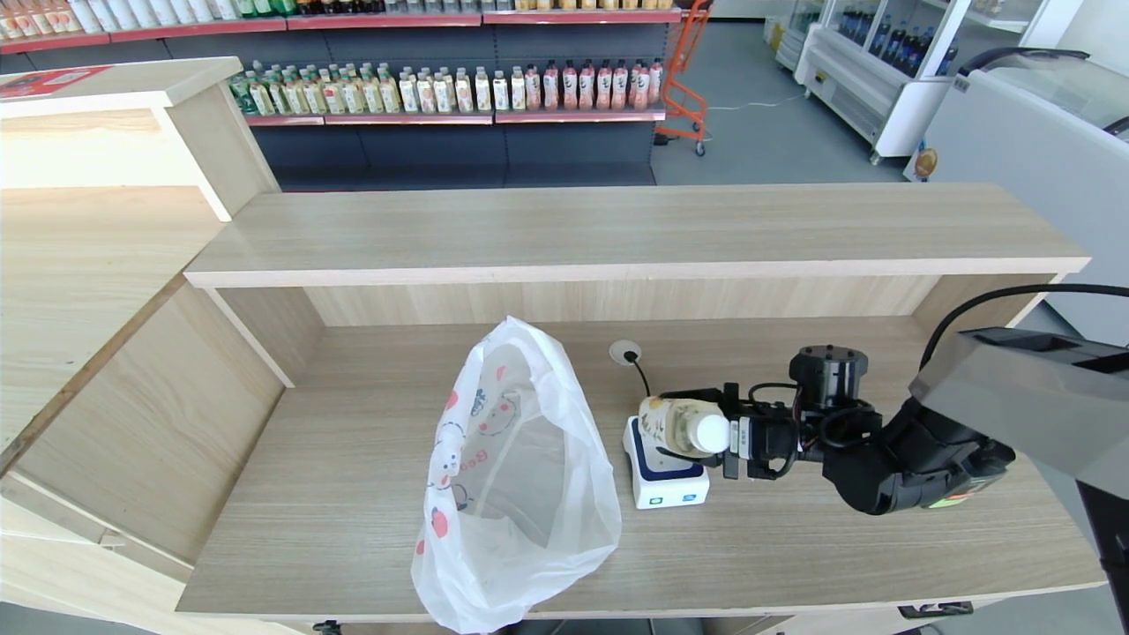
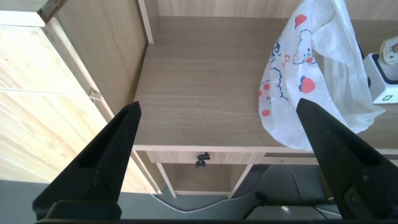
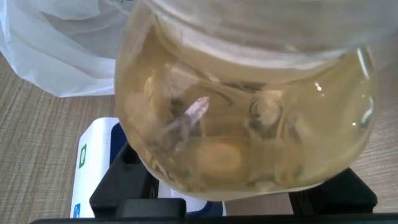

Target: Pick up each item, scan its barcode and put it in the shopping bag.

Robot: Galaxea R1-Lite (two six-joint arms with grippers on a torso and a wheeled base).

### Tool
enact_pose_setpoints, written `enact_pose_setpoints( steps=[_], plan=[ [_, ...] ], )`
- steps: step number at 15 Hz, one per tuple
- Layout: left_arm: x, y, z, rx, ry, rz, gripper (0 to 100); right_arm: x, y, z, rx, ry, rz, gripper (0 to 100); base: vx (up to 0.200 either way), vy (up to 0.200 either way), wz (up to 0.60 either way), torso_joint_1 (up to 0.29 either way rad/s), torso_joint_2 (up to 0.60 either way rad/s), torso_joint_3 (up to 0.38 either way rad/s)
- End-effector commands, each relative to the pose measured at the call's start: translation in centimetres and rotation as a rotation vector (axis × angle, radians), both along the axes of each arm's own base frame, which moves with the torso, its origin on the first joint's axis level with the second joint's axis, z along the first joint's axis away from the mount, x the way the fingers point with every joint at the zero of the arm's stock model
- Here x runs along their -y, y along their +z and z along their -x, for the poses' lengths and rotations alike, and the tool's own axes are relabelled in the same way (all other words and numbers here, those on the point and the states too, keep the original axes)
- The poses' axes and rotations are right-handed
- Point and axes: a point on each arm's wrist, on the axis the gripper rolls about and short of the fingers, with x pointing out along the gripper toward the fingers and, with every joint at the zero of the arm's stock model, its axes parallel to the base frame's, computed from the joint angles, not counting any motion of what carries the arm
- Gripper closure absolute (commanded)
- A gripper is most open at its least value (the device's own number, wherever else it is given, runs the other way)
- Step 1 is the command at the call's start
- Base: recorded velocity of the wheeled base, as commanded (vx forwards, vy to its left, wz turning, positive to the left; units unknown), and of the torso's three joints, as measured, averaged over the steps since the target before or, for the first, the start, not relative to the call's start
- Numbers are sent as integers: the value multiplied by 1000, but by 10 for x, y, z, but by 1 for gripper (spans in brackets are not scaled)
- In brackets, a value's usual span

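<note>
The right gripper (image 1: 688, 425) is closed on a clear bottle (image 1: 663, 418) of pale yellow drink with a white cap (image 1: 711, 432), holding it on its side just above the white, dark-topped barcode scanner (image 1: 670, 487) at the middle right of the wooden counter (image 1: 794, 547). Just left of the scanner stands the white shopping bag (image 1: 516, 476) with red prints, its mouth open. The left gripper (image 2: 219, 109) hangs over the counter's near left edge, its dark fingers (image 2: 106, 168) spread wide with nothing between them.
</note>
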Motion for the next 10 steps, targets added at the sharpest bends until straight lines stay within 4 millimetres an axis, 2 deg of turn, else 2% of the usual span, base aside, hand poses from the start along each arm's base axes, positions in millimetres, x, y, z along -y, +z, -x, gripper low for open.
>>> enact_pose_setpoints(
  steps=[1,4,6,8,10],
  plan=[
    [0,0,0,0,0,0,0,1,-3,0,-9,-5,3,100,0,0,0,0,0,0],
    [0,0,0,0,0,0,0,3,8,0,-8,-17,-10,100,0,0,0,0,0,0],
    [0,0,0,0,0,0,0,18,44,5,-36,-60,-62,100,0,0,0,0,0,0],
    [0,0,0,0,0,0,0,34,93,32,-129,-104,-148,100,0,0,0,0,0,0],
    [0,0,0,0,0,0,0,54,128,69,-254,-166,-238,100,0,0,0,0,0,0]
  ],
)
